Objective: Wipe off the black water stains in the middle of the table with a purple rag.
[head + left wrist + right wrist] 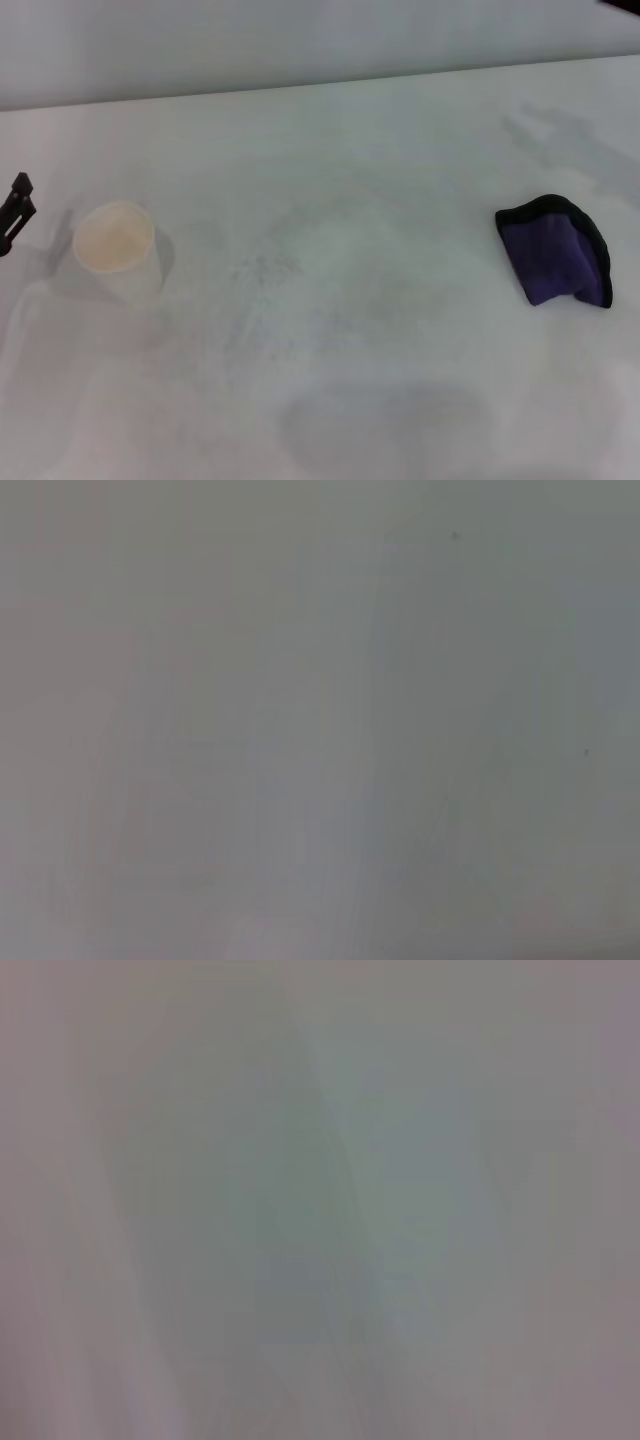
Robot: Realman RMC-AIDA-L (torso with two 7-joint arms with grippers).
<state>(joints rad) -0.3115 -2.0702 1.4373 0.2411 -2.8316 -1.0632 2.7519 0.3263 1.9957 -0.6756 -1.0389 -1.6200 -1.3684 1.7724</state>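
Note:
The purple rag [556, 252] with thick black edging lies folded on the white table [400, 150] at the right, with nothing holding it. No black blot shows on the tabletop; only faint grey speckles [265, 267] mark the middle. My left gripper [17, 212] shows as a small black tip at the far left edge, just left of the cup, and holds nothing that I can see. My right gripper just shows at the top right corner. Both wrist views show only plain pale surface.
A white paper cup [115, 245] stands upright at the left, close to my left gripper. The table's far edge [320, 82] runs across the back, with a pale wall behind it.

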